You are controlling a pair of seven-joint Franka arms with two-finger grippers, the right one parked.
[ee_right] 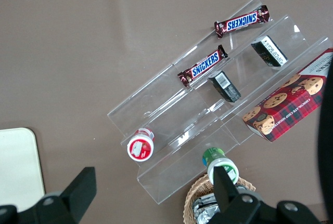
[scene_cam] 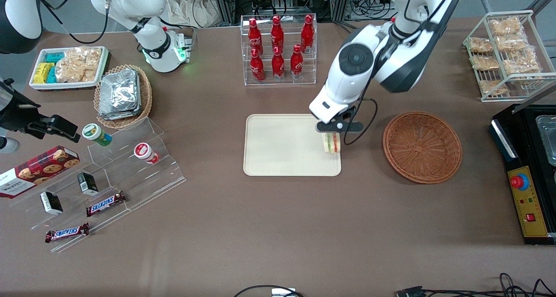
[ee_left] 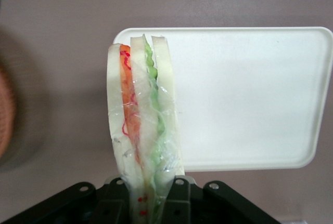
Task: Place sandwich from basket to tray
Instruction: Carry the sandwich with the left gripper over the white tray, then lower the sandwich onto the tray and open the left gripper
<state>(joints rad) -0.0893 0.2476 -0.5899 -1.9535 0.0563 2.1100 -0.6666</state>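
Note:
My left gripper [scene_cam: 332, 132] is shut on the sandwich [scene_cam: 331, 143], a wedge of white bread with green and red-pink layers in clear wrap. It holds the sandwich upright well above the tray [scene_cam: 278, 147], at the tray's edge nearest the basket. In the left wrist view the sandwich [ee_left: 141, 115] stands out from between the fingers [ee_left: 177, 198], with the cream tray [ee_left: 244, 99] beneath and beside it. The round brown wicker basket [scene_cam: 422, 146] lies empty on the table toward the working arm's end, beside the tray.
A clear rack of red bottles [scene_cam: 278, 49] stands farther from the front camera than the tray. A lighter basket with foil packs [scene_cam: 122, 95], a white snack tray [scene_cam: 68, 67] and a clear stepped stand [scene_cam: 108, 179] lie toward the parked arm's end. A wire rack [scene_cam: 506, 54] and a black box [scene_cam: 527, 175] lie toward the working arm's end.

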